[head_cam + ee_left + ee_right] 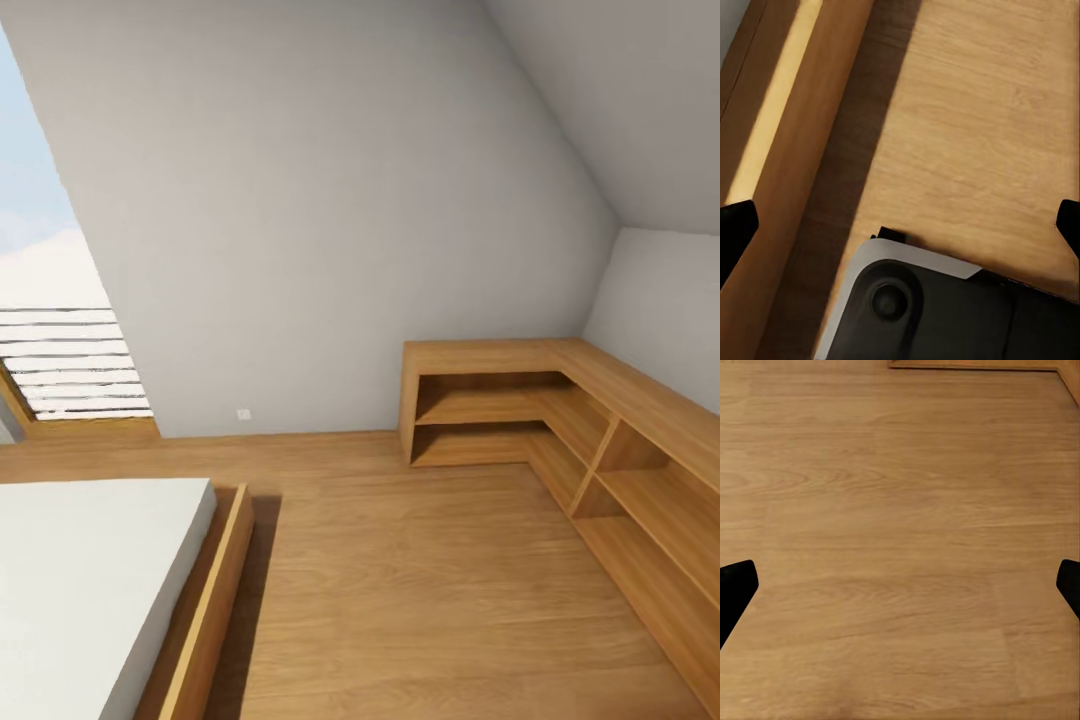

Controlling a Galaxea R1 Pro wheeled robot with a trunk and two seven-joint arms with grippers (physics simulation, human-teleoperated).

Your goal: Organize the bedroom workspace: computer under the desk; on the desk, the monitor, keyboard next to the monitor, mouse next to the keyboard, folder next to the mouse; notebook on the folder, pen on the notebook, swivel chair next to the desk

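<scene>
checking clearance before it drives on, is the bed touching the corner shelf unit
Apart. The head view shows a wide stretch of bare wood floor between the bed and the corner shelf unit.

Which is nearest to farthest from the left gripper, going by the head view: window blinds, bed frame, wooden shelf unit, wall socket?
1. Bed frame, on the left, just beside the left gripper.
2. Wooden shelf unit, on the right side.
3. Window blinds and wall socket, both at the far wall; too close to call.
</scene>
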